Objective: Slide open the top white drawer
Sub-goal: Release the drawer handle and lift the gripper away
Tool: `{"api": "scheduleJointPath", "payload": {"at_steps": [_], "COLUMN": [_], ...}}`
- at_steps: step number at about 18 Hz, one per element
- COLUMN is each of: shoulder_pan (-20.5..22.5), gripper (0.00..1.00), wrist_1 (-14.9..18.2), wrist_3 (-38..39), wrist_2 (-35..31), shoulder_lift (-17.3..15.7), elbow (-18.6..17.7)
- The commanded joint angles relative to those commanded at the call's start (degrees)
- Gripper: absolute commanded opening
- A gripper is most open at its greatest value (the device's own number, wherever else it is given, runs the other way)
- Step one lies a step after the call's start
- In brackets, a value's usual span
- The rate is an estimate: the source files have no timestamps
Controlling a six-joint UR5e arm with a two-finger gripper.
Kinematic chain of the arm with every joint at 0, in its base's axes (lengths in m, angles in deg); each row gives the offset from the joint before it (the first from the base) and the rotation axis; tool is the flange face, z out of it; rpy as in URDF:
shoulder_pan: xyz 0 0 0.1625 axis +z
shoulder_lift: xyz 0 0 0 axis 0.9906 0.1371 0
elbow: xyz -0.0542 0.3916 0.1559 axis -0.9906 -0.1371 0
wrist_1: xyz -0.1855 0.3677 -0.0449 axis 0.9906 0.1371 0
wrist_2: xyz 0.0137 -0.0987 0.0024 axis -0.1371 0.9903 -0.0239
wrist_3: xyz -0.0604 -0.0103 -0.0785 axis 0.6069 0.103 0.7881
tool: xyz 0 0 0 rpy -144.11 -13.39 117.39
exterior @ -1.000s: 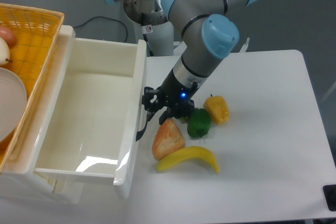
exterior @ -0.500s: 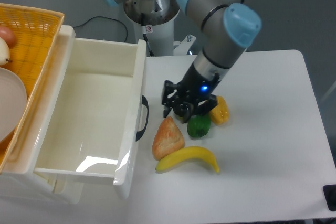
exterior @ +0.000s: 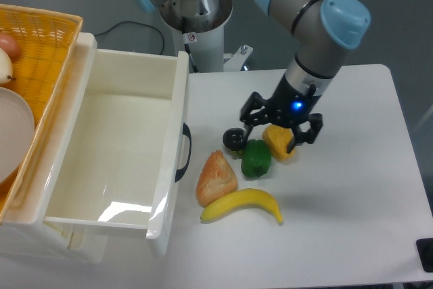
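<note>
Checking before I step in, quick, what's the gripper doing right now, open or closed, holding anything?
Gripper: open, jaws spread and empty, over the yellow pepper, clear of the top white drawer.

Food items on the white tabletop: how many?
5: bread piece beside the drawer handle, banana in front, dark eggplant-like item, green pepper and yellow pepper under the gripper. The arm may hide more.

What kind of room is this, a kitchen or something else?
Probably a robot lab, not a kitchen: a robot arm with a claw over a plain white table, and food like the banana looks like toys.
</note>
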Motion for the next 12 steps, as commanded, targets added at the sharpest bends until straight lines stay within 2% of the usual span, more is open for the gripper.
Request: {"api": "scheduleJointPath", "payload": {"at_steps": [3, 5, 6, 8, 12], "shoulder_pan": [0.5, 1.7, 1.6, 1.1, 1.1], "gripper": [1.00, 1.00, 1.00, 1.00, 1.00], "wrist_1": [0.0, 0.2, 0.3, 0.3, 0.0], "wrist_3": [-15.3, -27.7, -31.2, -31.7, -32.4], "wrist_2": [-6.3, -6.4, -6.3, -6.6, -9.9], "shoulder_lift": [2.1, 3.3, 4.1, 5.5, 5.7], "elbow": [0.6, 1.5, 2.4, 3.2, 3.3]}}
